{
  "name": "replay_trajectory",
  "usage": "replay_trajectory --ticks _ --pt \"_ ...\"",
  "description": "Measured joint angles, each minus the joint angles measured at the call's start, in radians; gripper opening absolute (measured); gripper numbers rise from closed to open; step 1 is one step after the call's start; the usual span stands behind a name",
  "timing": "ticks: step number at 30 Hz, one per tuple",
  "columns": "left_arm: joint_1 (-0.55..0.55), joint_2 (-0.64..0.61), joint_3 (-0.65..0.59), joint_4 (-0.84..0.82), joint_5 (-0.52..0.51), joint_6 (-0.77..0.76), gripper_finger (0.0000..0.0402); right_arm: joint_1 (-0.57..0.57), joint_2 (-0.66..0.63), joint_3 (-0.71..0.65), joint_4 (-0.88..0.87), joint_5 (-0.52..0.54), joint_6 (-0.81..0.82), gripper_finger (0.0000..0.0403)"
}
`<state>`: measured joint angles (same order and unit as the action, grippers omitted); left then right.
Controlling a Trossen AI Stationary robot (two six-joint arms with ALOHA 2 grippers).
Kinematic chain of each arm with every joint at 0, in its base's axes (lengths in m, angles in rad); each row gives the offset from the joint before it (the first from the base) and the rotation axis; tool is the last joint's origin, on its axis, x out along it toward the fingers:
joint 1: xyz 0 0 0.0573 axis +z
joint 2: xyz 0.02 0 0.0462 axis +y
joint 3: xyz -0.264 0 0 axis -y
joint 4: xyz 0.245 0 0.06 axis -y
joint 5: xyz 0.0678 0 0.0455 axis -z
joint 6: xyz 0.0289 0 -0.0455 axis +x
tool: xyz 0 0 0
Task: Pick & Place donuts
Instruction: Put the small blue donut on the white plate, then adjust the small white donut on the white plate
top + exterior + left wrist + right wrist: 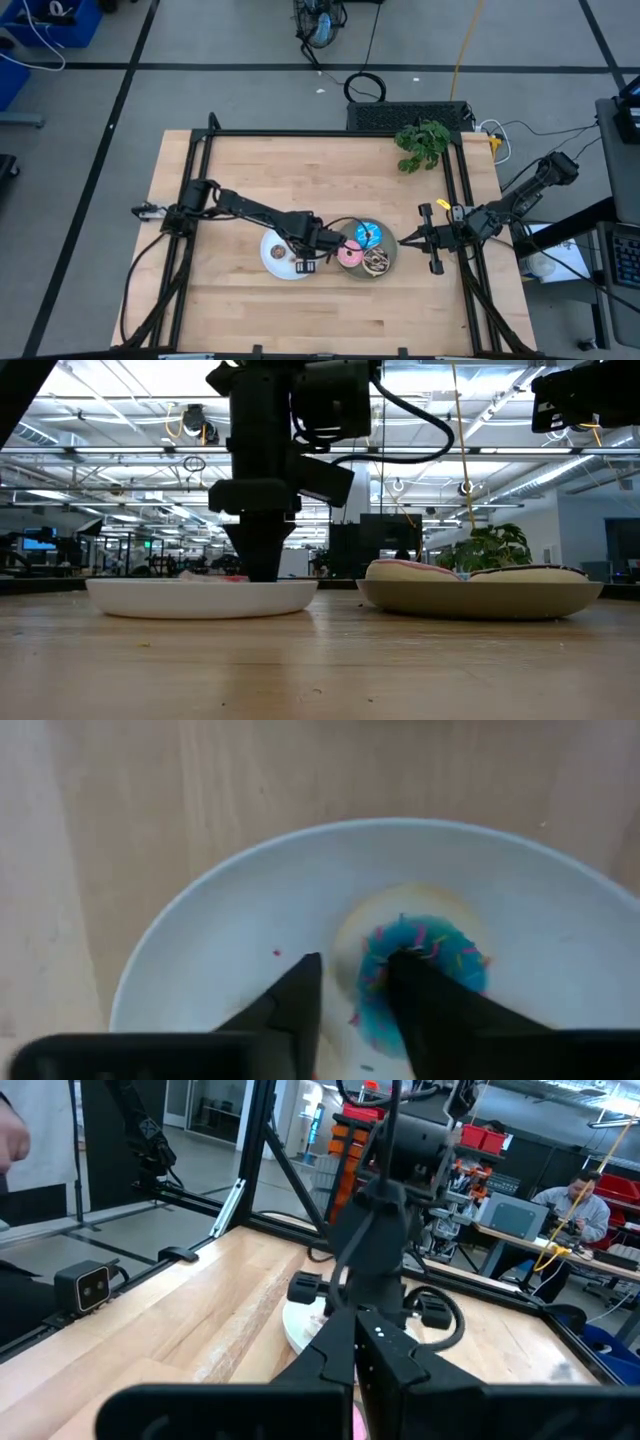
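Observation:
My left gripper [305, 247] [355, 982] is down on the round white plate [272, 262] [200, 910], open a little. Its fingers stand astride one side of a tiny blue sprinkled donut [440, 942] that lies flat on the plate; one finger covers the ring's hole and the other is just outside the rim. A tiny brown donut [277, 252] also lies on this plate. The grey plate [392, 252] [480, 598] holds the larger blue [368, 235], pink [350, 257] and brown [378, 263] donuts. My right gripper [408, 240] [356, 1342] hovers shut just right of the grey plate. My left gripper comes at the tiny blue donut from above, pointing down, with the ring's side wall [368, 992] in the gap between its fingers. Whether either finger touches the donut, I cannot tell. The donut rests on the white plate.
A green leafy plant [422, 145] stands near the table's far right corner. A black frame [300, 133] runs along the table's edges. Bare wood lies on the far and near sides of the plates. People sit at desks in the room beyond [580, 1195].

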<state>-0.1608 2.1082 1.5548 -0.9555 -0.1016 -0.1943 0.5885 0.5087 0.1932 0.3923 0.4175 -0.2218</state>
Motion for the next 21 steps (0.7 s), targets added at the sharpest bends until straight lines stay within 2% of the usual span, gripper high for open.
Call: replay_trajectory --ticks 7,11,16,21 --pt "0.005 -0.001 0.025 -0.008 -0.004 -0.017 0.0228 0.0 0.0 0.0 0.0 0.0 -0.002 0.0" --pt "0.004 -0.001 0.064 -0.046 -0.005 -0.022 0.0267 0.0 0.0 0.0 0.0 0.0 -0.003 0.0" --pt "0.002 -0.001 0.111 -0.107 -0.027 -0.025 0.0278 0.0 0.0 0.0 0.0 0.0 -0.003 0.0" --pt "-0.011 -0.005 0.132 -0.187 -0.023 -0.052 0.025 0.0 0.0 0.0 0.0 0.0 -0.003 0.0"
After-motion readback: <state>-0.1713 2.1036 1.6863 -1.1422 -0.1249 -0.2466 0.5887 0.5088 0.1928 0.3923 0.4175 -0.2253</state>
